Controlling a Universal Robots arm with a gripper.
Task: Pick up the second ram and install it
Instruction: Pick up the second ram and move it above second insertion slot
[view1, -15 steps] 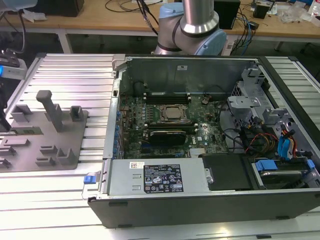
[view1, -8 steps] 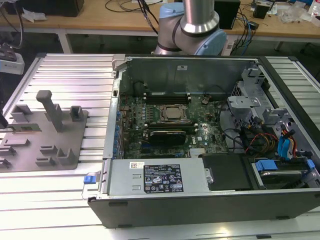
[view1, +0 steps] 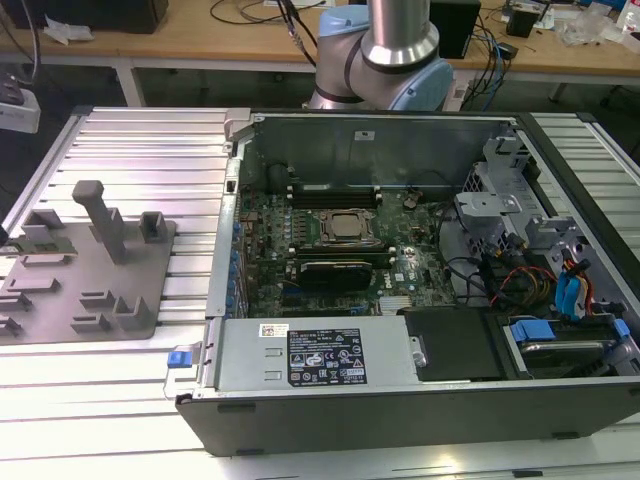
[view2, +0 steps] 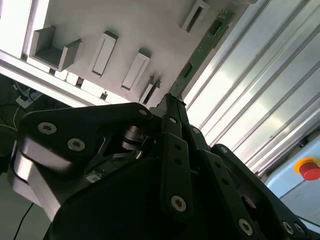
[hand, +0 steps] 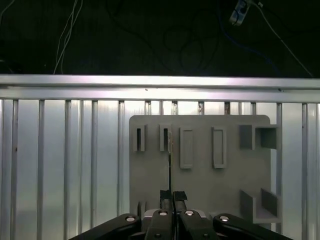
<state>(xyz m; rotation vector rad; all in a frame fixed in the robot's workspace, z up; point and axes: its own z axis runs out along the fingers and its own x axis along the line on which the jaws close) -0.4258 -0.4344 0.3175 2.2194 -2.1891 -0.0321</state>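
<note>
Exterior view: an open computer case (view1: 400, 420) lies on the slatted table (view1: 150, 150), toward the exterior view's right. Inside it are a motherboard (view1: 270, 250) with a processor socket (view1: 345, 228) at its middle, long memory slots (view1: 335, 197) just beyond the socket, and a black card (view1: 335, 272) on the socket's near side. A power supply (view1: 320, 352) sits along the case's near wall. A grey fixture plate (view1: 60, 300) with raised pockets lies at the table's edge on the exterior view's left. The arm (view1: 400, 40) rises behind the case.

Second wrist view: the gripper (view2: 169, 102) has its fingers closed tight on one end of the second ram (view2: 205, 42). This green stick runs away from the fingertips over the fixture plate (view2: 150, 25). Whether its far end touches the plate cannot be told.

First wrist view: the gripper (hand: 173, 194) is clamped on the second ram (hand: 170, 165), seen edge-on as a thin line across the fixture plate (hand: 200, 185), beside two narrow slots.
</note>
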